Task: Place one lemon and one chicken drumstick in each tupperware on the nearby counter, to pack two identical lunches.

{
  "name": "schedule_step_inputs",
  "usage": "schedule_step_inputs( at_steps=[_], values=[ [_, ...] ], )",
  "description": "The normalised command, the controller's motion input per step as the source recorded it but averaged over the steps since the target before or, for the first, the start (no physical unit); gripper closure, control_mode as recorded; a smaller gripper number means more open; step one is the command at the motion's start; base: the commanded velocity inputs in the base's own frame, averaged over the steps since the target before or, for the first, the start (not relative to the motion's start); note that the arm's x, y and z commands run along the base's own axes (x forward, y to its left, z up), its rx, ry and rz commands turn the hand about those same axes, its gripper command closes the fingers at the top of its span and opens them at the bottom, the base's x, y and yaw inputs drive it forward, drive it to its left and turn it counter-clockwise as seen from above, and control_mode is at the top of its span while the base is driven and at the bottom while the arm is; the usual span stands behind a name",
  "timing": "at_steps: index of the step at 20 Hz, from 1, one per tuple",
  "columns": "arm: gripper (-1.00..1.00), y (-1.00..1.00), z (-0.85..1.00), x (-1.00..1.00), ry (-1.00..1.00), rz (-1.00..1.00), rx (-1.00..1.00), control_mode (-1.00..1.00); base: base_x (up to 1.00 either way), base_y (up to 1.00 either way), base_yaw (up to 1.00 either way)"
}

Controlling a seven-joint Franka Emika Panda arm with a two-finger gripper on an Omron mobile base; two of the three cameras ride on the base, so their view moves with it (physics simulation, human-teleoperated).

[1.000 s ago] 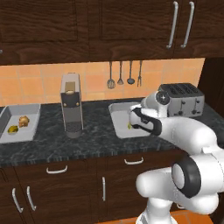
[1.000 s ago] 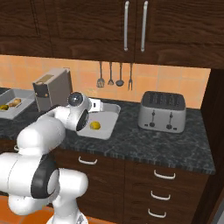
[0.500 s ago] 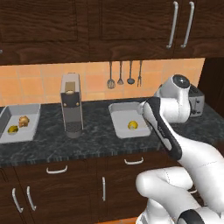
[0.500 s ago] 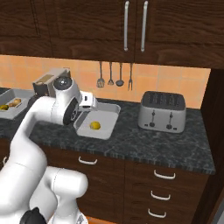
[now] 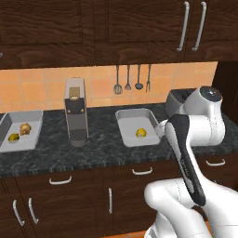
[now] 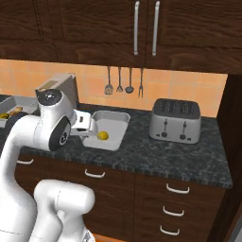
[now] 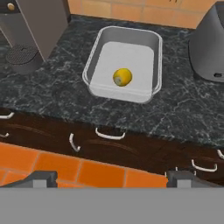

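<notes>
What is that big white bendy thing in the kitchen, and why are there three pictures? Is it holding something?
The white bendy thing is a robot arm on a base that can drive around. Two pictures come from cameras riding behind it, one on its left and one on its right, so you see the same kitchen from two sides. The third comes from a camera on its hand, looking down.

At the end of the arm is its gripper, like two fingers. They stand wide apart, holding nothing.

On the dark counter sits a grey tray with one yellow lemon inside. Farther left is a second tray holding a lemon and a brownish piece of food, probably chicken. There is also a tall coffee machine, a silver toaster, and utensils hanging on the wall.
</notes>
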Motion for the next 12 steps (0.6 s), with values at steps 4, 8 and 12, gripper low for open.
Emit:
schedule_step_inputs(
  at_steps=[4,8,12],
  values=[
    [-1.0,0.0,0.18,-1.0,0.0,-0.13,0.01,-1.0,0.0,0.0,0.0],
    [-1.0,0.0,0.25,-1.0,0.01,-0.1,0.04,-1.0,0.0,0.0,0.0],
    [-1.0,0.0,0.44,-0.92,0.0,0.02,0.02,-1.0,0.0,0.0,0.0]
  ],
)
